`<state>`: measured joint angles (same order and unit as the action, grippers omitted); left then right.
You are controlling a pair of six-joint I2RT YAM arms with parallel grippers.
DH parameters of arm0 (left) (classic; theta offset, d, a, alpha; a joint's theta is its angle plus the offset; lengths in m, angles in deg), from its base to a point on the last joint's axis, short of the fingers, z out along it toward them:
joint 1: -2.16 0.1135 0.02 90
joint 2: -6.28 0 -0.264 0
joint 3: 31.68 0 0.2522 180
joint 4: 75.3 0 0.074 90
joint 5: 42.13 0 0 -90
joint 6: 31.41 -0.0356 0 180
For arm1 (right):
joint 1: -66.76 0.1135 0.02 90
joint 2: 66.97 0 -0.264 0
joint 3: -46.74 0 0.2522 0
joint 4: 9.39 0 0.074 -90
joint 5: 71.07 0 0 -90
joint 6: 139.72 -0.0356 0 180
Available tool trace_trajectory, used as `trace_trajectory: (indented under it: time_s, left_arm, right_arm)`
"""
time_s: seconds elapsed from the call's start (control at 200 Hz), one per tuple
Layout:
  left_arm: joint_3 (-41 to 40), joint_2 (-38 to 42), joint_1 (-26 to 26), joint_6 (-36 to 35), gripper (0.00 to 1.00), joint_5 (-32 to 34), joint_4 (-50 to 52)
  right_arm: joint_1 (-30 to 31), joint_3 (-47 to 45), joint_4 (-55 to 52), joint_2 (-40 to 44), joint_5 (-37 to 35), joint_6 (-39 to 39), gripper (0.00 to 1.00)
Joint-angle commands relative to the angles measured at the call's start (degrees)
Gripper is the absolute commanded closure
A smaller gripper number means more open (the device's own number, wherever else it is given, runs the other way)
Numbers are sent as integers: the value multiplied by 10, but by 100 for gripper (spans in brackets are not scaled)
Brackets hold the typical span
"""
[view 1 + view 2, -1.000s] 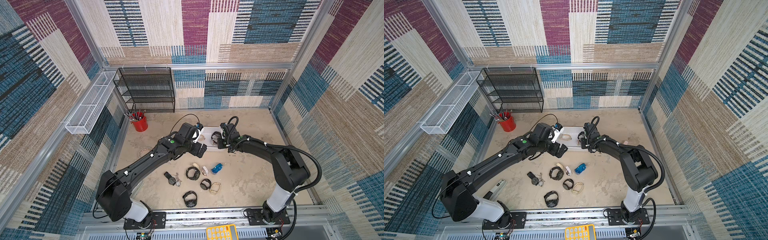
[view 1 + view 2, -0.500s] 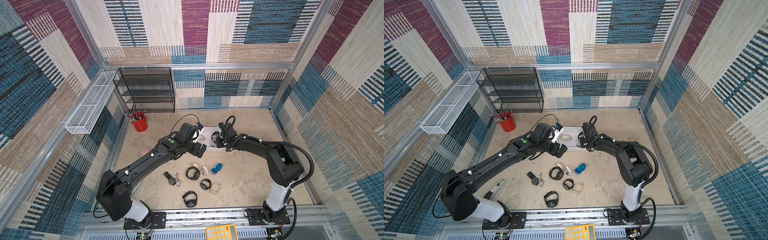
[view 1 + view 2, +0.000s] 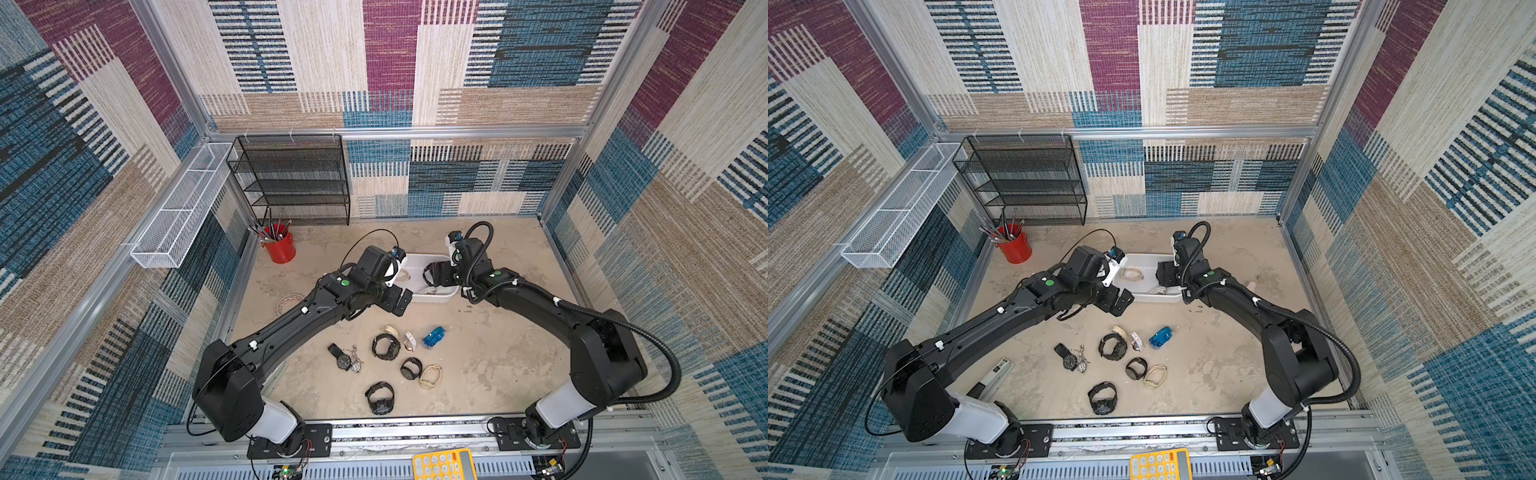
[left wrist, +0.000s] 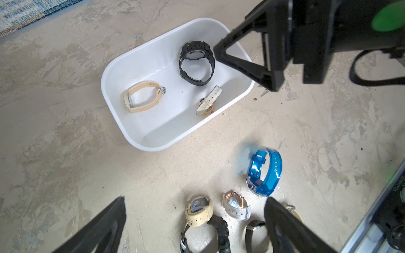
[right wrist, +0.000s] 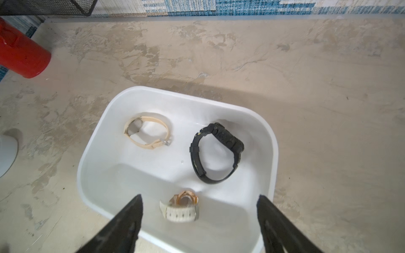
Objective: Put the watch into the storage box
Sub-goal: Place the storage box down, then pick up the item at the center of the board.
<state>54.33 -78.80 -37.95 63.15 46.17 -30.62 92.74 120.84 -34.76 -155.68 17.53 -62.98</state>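
Calculator (image 3: 442, 463), yellow, sits nearest me at the front edge; its keys are too small to read. Beyond it loose watches lie scattered on the tabletop (image 3: 490, 374), a chunky black watch (image 3: 379, 398) closest and a blue watch (image 4: 255, 168) nearer the box. My left hand (image 4: 195, 199) hovers between that cluster and the box, jaws spread wide with nothing in them. Past it stands the storage box (image 4: 105, 87), holding three watches: a beige-strap watch (image 5: 134, 127), a black digital watch (image 5: 228, 140) and a white-strap watch (image 5: 180, 211) with a rose-gold case. My right hand (image 5: 199, 197) hangs above the end of the box on its own side, jaws apart and empty, the white-strap watch lying right below them, so I judge the drop into the box done for this round. Next I would lift the right hand straight up, clear of the low wall, then send a hand to a loose watch, jaws straddling strap or case. Print on the black digital watch's face is too fine to read, and I find no brand anywhere. Farthest back are the red pen cup (image 3: 279, 249) and the black mesh rack (image 3: 291, 178).
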Motion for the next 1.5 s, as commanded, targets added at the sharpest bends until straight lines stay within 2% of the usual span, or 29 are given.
trace_trajectory:
  time_s: [0.0,0.085,0.195,0.466,0.646,0.841,1.106,1.232,1.432,1.497]
  left_arm:
    - [5,-1,0,-9,0,5,-1]
    - [5,-2,0,-7,1,8,-1]
    - [4,-6,0,-5,1,9,-1]
    - [5,-18,0,2,1,19,-1]
    - [1,-4,0,32,2,66,7]
    - [-58,71,1,105,7,157,53]
    - [-186,172,11,238,12,194,86]
    - [-222,206,30,300,16,188,115]
    - [-280,250,77,366,27,136,137]
    - [-299,265,88,382,27,122,137]
  right_arm:
    - [0,-66,79,59,53,6,2]
    - [0,-122,124,105,97,18,0]
    - [0,-158,144,138,106,14,0]
    - [0,-181,164,169,109,11,0]
    - [1,-178,176,171,129,15,0]
    - [1,-180,204,163,156,11,0]
    - [25,-156,217,114,171,19,0]
    - [37,-146,214,104,166,26,0]
    - [51,-140,215,97,156,30,0]
    - [57,-140,216,98,156,32,0]
